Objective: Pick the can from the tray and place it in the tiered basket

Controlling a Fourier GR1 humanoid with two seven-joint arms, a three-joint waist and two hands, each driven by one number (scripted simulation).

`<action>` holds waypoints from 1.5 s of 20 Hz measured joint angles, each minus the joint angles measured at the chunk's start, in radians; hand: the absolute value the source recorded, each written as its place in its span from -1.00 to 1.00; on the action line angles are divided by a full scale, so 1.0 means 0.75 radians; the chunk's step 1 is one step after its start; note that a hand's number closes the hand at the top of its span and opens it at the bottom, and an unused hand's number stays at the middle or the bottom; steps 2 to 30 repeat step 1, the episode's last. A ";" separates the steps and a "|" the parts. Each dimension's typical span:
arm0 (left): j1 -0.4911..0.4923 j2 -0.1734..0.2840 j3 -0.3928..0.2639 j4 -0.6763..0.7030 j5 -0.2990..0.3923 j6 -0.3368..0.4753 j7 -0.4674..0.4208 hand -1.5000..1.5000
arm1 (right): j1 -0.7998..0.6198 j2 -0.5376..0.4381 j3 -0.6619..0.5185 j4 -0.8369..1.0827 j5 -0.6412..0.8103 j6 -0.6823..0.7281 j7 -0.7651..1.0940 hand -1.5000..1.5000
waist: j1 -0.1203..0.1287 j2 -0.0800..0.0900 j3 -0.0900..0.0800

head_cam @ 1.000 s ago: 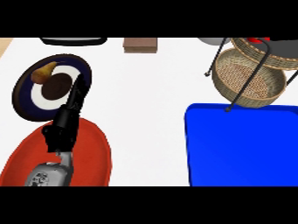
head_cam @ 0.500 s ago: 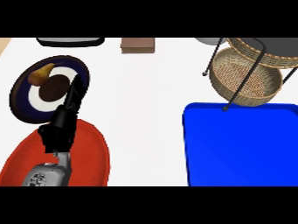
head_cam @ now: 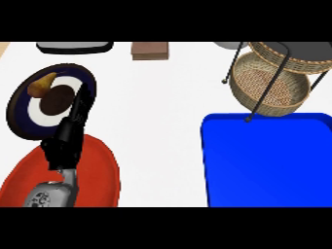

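Observation:
The blue tray (head_cam: 269,160) lies at the lower right and nothing shows on it. Behind it stands the wicker tiered basket (head_cam: 269,85) on black legs; its upper tier (head_cam: 308,49) is cut off by the view's top. I see no can anywhere. My left hand (head_cam: 64,141) is at the left, open, with straight fingers pointing away from me over the near edge of a dark plate (head_cam: 21,112). It holds nothing. My right hand does not show.
A red plate (head_cam: 96,165) lies under my left forearm (head_cam: 50,194). The dark plate carries a pear (head_cam: 40,85) and has a brown round centre (head_cam: 57,99). At the back are a grey object (head_cam: 75,46), a brown block (head_cam: 151,50) and a grey bowl's edge (head_cam: 230,44).
The dark shape at the right edge a second ago, beside the tray, is gone. A red thing at the basket's top no longer shows. My left hand has barely moved.

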 measured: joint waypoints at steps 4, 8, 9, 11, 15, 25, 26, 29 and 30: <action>0.009 -0.005 -0.012 -0.017 -0.007 0.002 0.013 0.00 | 0.045 -0.036 -0.041 0.028 -0.029 0.023 -0.036 -1.00 | 0.002 0.000 0.000; 0.009 -0.005 -0.012 -0.017 -0.007 0.002 0.013 0.00 | 0.045 -0.036 -0.041 0.028 -0.029 0.023 -0.036 -1.00 | 0.002 0.000 0.000; 0.009 -0.005 -0.012 -0.017 -0.007 0.002 0.013 0.00 | 0.045 -0.036 -0.041 0.028 -0.029 0.023 -0.036 -1.00 | 0.002 0.000 0.000; 0.009 -0.005 -0.012 -0.017 -0.007 0.002 0.013 0.00 | 0.045 -0.036 -0.041 0.028 -0.029 0.023 -0.036 -1.00 | 0.002 0.000 0.000; 0.009 -0.005 -0.012 -0.017 -0.007 0.002 0.013 0.00 | 0.045 -0.036 -0.041 0.028 -0.029 0.023 -0.036 -1.00 | 0.002 0.000 0.000; 0.009 -0.005 -0.012 -0.017 -0.007 0.002 0.013 0.00 | 0.045 -0.036 -0.041 0.028 -0.029 0.023 -0.036 -1.00 | 0.002 0.000 0.000; 0.009 -0.005 -0.012 -0.017 -0.007 0.002 0.013 0.00 | 0.045 -0.036 -0.041 0.028 -0.029 0.023 -0.036 -1.00 | 0.002 0.000 0.000; 0.009 -0.005 -0.012 -0.017 -0.007 0.002 0.013 0.00 | 0.045 -0.036 -0.041 0.028 -0.029 0.023 -0.036 -1.00 | 0.002 0.000 0.000; 0.009 -0.005 -0.012 -0.017 -0.007 0.002 0.013 0.00 | 0.045 -0.036 -0.041 0.028 -0.029 0.023 -0.036 -1.00 | 0.002 0.000 0.000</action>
